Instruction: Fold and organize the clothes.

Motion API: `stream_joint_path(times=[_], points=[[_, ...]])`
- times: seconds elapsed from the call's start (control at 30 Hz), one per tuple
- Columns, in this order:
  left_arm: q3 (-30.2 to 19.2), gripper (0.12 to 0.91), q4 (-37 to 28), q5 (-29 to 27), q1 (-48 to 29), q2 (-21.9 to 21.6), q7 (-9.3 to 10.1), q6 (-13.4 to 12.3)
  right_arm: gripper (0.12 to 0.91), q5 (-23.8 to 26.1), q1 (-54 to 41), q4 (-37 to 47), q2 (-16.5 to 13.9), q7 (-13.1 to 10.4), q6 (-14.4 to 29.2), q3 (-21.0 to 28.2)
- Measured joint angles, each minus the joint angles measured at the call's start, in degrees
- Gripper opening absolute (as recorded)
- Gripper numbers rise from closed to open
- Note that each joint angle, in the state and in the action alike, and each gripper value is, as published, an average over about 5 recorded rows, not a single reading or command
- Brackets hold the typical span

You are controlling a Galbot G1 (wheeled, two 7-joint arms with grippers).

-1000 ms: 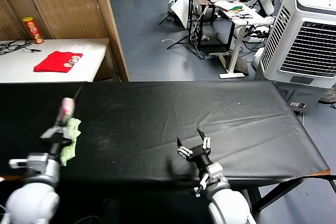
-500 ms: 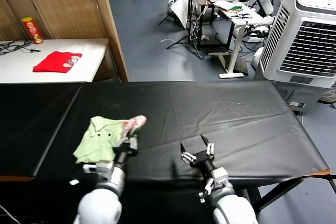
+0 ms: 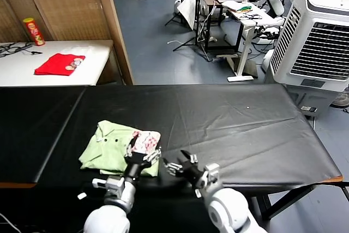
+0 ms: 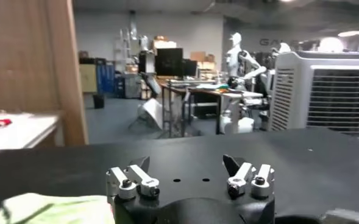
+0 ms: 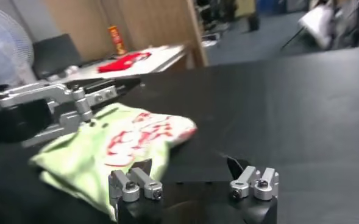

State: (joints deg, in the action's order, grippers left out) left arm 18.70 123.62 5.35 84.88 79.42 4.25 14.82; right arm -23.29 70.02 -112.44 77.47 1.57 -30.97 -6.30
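The clothes, one pale green shirt with a red-and-white print, lie folded on the black table, near its front edge and left of centre. My left gripper hovers at the shirt's right front corner, open and holding nothing. In the left wrist view its jaws stand wide apart, with a corner of the shirt beside them. My right gripper is open just right of the shirt. The right wrist view shows its jaws empty and the shirt ahead of them.
A white side table at the back left carries a small red folded garment and a red can. A wooden screen stands behind it. A white air cooler stands beyond the table's right end.
The left gripper carried the shirt from the table's left side to the front middle, then opened and let it go. The shirt now lies flat. The right gripper shifted slightly left.
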Motion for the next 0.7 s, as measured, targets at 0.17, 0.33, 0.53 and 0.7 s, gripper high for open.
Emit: stream_joint_path(times=[0.17,0.33,0.53,0.7], points=[[2.15,0.798,0.36,0.35,1.60,0.14,0.73,-0.69,0.685,-2.16,-3.52,4.19,1.30,0.00,-0.06,2.65],[3.88,0.798,0.93,0.83,2.74,0.23,1.15,-0.76,0.434,-4.19,-6.09,8.29,2.87,0.34,-0.09,4.26],[5.63,0.798,1.25,1.67,4.07,0.18,1.59,-1.31,0.191,-4.53,-6.53,11.05,4.22,0.66,0.21,4.06],[6.36,0.798,1.33,2.23,4.74,0.13,1.96,-2.27,0.141,-2.75,-4.00,8.25,2.75,-1.08,0.06,1.85]])
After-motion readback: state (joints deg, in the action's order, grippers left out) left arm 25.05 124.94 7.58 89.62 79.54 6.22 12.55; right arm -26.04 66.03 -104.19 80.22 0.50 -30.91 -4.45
